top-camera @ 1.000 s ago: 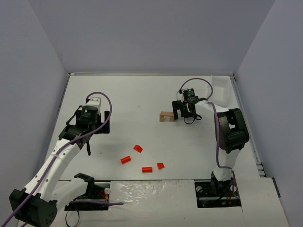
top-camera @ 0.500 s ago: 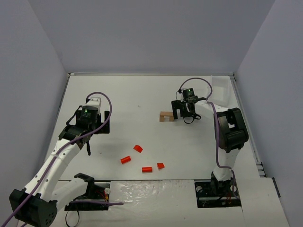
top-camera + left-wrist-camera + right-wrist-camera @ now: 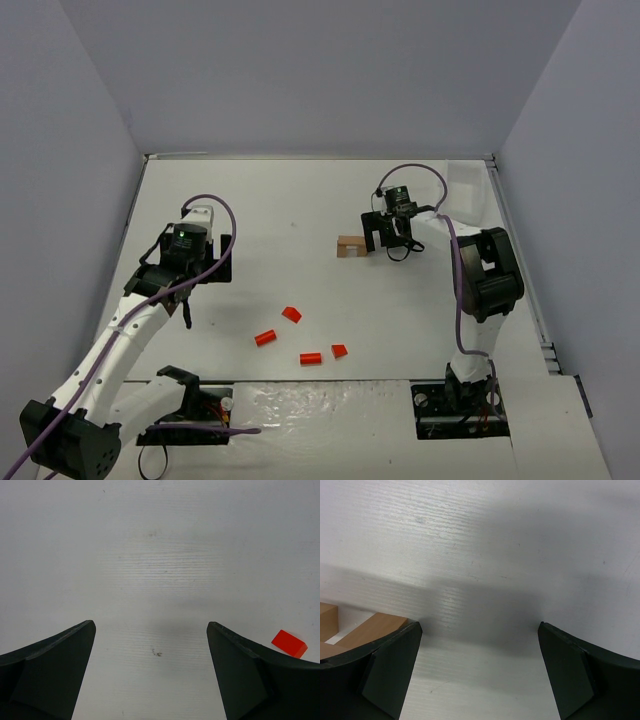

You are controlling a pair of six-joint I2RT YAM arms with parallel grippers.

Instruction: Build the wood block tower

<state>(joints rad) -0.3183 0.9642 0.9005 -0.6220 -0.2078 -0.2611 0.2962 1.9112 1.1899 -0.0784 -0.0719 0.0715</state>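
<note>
Top external shows left gripper (image 3: 150, 672) and right gripper (image 3: 480, 672) spread wide and empty, tan block (image 3: 350, 246) just beside the right, red pieces (image 3: 265, 337) scattered nearer the bases: light, stiff wood, probably best pinched across flat faces.

I see the tan block (image 3: 350, 246) lying flat on the counter (image 3: 260, 210), just left of the right end effector (image 3: 388, 238) and outside its fingers. In the right wrist view its tan faces show beside the left finger, with a pale gap between them.

Four red-orange pieces lie singly on the counter, well right of the left end effector (image 3: 178, 305). They are a wedge (image 3: 291, 314), a cylinder (image 3: 265, 337) on its side, a second cylinder (image 3: 311, 358) on its side, and a small wedge (image 3: 339, 350) just beside that one.

In the left wrist view, one red piece (image 3: 289, 643) shows past the right finger.
</note>
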